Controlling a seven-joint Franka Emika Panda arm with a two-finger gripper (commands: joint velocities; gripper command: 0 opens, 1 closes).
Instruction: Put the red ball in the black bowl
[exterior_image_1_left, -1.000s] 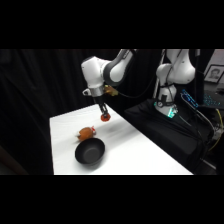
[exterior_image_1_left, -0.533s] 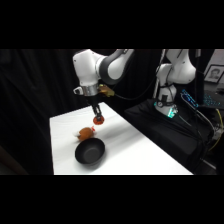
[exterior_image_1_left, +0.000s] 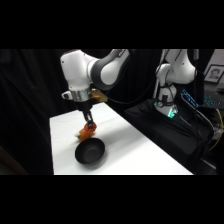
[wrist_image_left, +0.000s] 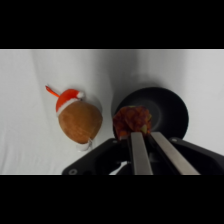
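Observation:
My gripper (exterior_image_1_left: 90, 124) comes down from above, shut on the red ball (exterior_image_1_left: 92, 128), a small red-orange sphere. In the wrist view the red ball (wrist_image_left: 132, 121) sits at the tips of my gripper (wrist_image_left: 143, 134), over the left rim of the black bowl (wrist_image_left: 172, 110). The black bowl (exterior_image_1_left: 90, 152) is round, shallow and glossy, and it lies on the white table just in front of and below the ball. Nothing shows inside the bowl.
A lumpy orange-brown toy with a red and white cap (wrist_image_left: 77, 119) lies on the table to the left of the bowl, close beside the gripper. The same toy (exterior_image_1_left: 82, 134) sits behind the bowl. The table's edges (exterior_image_1_left: 52, 145) run close on the left and front.
The arm has carried the ball leftward and a little upward, from behind the toy to just above the bowl's rim. Bowl and toy have not moved.

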